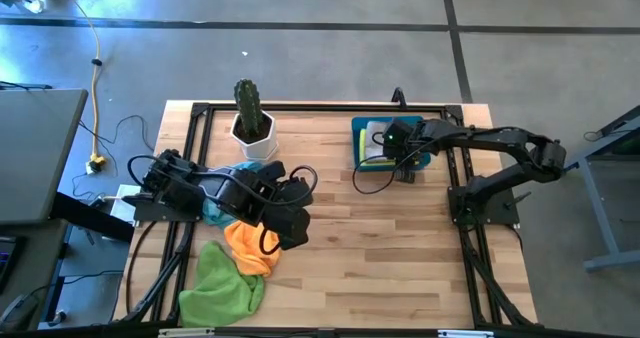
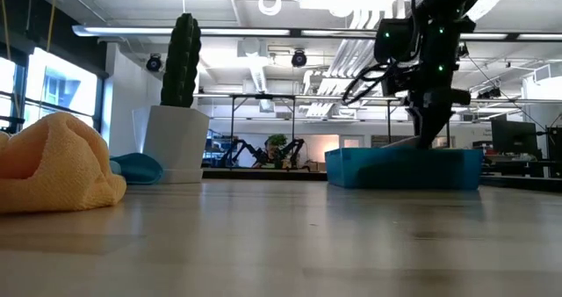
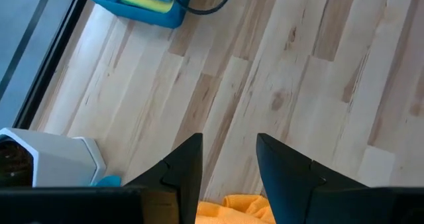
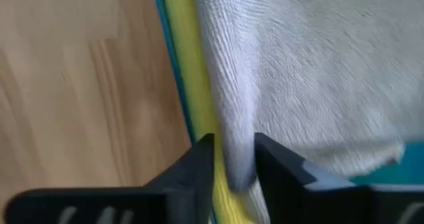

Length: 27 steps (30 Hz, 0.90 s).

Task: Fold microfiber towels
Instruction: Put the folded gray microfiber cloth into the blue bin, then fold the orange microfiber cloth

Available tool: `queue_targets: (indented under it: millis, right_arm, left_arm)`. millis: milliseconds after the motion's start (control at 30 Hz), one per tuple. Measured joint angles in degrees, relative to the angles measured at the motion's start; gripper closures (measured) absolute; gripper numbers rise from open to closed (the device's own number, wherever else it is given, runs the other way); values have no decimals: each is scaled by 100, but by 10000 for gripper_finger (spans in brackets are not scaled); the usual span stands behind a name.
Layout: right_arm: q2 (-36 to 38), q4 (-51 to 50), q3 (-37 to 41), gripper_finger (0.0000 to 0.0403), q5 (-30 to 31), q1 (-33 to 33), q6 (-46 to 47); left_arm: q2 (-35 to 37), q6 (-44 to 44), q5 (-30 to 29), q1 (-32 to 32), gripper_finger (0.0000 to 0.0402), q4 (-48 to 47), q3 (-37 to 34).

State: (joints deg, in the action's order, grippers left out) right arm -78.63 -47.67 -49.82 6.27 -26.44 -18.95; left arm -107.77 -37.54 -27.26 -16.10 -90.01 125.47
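At the left of the pale wooden slatted worktop (image 1: pixel 400 248), a crumpled lime green microfiber towel (image 1: pixel 222 281) lies near the front edge, touching a bunched orange microfiber towel (image 1: pixel 250 246). A light blue microfiber towel (image 1: pixel 215 211) lies partly under the left arm. The left claw (image 3: pixel 228 174) hangs high above the orange towel, its two dark fingers (image 3: pixel 182 171) apart and holding nothing. A white faceted pot with a green cactus (image 1: pixel 250 118) stands behind this group. At the right rear, a rigid blue plastic bin (image 1: pixel 362 156) holds a folded yellow microfiber towel (image 4: pixel 189 65) and a grey microfiber towel (image 4: pixel 311 71) on top. The right claw (image 4: pixel 233 164) reaches into the bin, its fingers lying against a fold of the grey towel's edge.
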Motion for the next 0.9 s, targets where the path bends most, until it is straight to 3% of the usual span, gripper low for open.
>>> queue_targets:
  millis: [233, 467, 667, 900]
  right_arm:
    - [0, -1162, -1208, 256, -10, 24, 757]
    - [63, -1634, -1985, 254, -1005, 234, 1759]
    - [498, -969, -1629, 254, -1252, 1392, 2704]
    - [774, 478, -1202, 254, -12, 3339, 3854]
  left_arm:
    - [0, 9, 144, 0, 271, 0, 0]
    - [-2, 18, 461, -216, 271, 0, 0]
    - [-2, -396, 277, -779, 271, 5, -24]
    - [439, -1658, -80, -1226, 271, 3, -952]
